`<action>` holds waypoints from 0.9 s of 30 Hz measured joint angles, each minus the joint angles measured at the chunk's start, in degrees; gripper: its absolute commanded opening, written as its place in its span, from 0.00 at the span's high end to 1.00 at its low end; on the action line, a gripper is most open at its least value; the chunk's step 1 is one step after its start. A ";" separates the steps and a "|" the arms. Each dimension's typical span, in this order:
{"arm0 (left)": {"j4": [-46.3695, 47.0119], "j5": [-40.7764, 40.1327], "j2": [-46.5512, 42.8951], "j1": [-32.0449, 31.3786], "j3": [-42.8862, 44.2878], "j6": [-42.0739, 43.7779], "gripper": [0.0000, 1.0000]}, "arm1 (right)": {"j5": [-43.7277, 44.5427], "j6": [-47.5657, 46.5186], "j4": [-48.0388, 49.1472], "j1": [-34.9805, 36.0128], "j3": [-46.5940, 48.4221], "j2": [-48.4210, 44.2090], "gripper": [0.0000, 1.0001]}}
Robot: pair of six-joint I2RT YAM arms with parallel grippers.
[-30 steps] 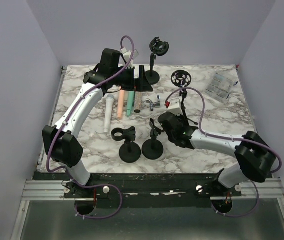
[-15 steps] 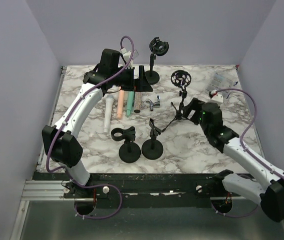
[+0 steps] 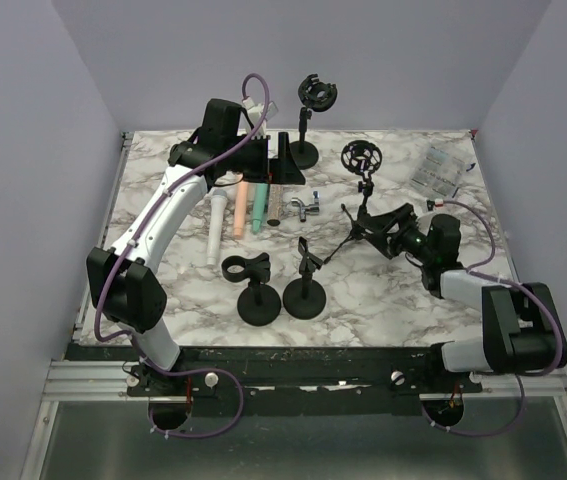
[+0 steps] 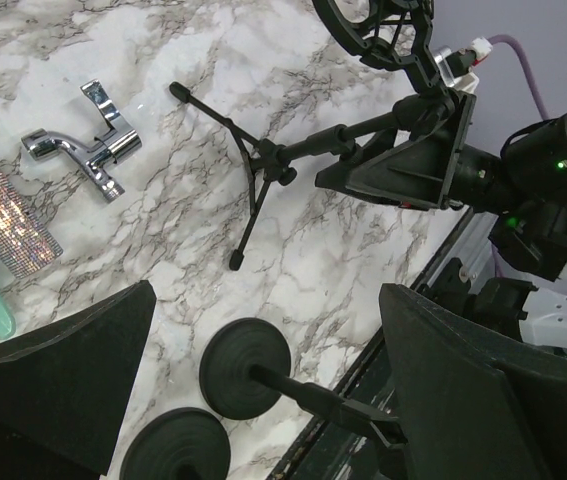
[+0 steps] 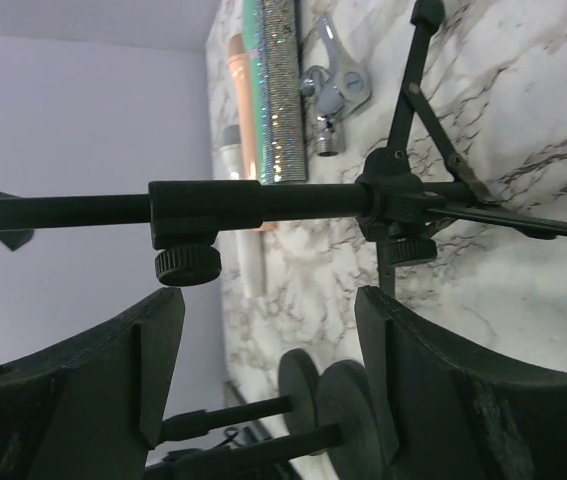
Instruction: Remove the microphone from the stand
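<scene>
Black and thin, the tripod stand (image 3: 360, 205) stands on the marble table (image 3: 183, 290), and the shock-mount ring (image 3: 359, 156) at its top looks empty. The right gripper (image 3: 393, 226) has its jaws wide apart just beside this stand's pole. In the right wrist view the pole crosses in front of the fingers (image 5: 93, 390), and nothing is held.

The left gripper (image 4: 268, 295) is also fully wide and empty, at the far side of the table. Near it lie, side by side on the marble, a white microphone (image 3: 215, 232), a peach microphone (image 3: 240, 212), a teal microphone (image 3: 258, 208) and a glitter microphone (image 3: 274, 203). No stand clearly carries a microphone. The ring of the far stand (image 3: 310, 110) is too small to judge.

A microphone is probably a stiff, smooth tube and not heavy, so it can slip. The hold should go across the middle of the body, not on the mesh head. The tripod stand looks light and may tip, so its pole would need support.
</scene>
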 measured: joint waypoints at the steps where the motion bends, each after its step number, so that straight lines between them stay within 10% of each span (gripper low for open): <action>1: 0.00 0.00 0.00 0.00 0.00 0.00 0.03 | -1.68 2.03 3.30 -0.37 -0.68 1.73 0.28; 15: 0.02 0.22 0.00 0.00 0.00 0.00 0.03 | -8.96 18.14 33.66 -2.75 -3.10 13.77 0.70; 21: 0.02 0.37 0.00 0.00 0.00 0.00 0.03 | -8.98 16.09 31.76 -2.75 -3.63 12.74 0.97; 27: 0.02 0.46 0.02 0.00 0.00 -0.17 0.03 | -6.23 3.82 15.56 -2.75 -1.55 3.85 0.99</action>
